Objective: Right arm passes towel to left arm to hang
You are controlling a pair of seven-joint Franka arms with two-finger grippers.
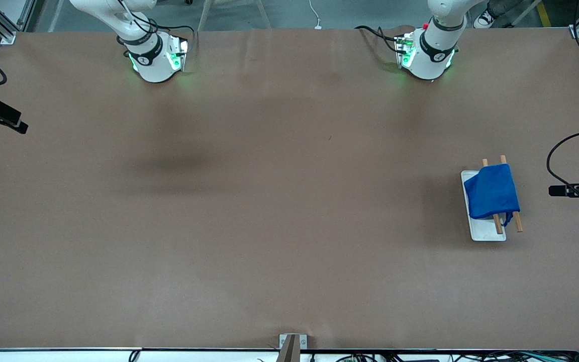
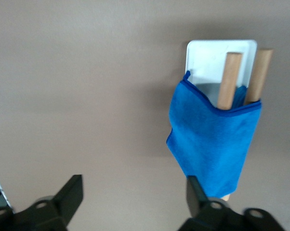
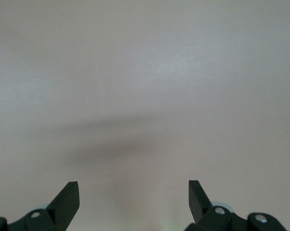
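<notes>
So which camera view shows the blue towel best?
The left wrist view: the towel fills much of it, draped over the two wooden rods on the white tray. The front view shows the towel small, toward the left arm's end. The right wrist view shows only bare table.

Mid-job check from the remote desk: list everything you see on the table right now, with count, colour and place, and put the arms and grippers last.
towel: one, bright blue, draped over the two rods on the tray, toward the left arm's end of the table.
wooden rods: two, light wood, side by side above the tray, ends sticking out past the towel.
tray: one, white, flat on the table under the rods.
table: one, brown surface.
right arm: one, white, base lit green; its hand is at the left edge of the front view.
left arm: one, white, red knob on its base.
left gripper: black, open, over the table by the towel, holding nothing.
right gripper: black, open, over bare table, holding nothing.
</notes>
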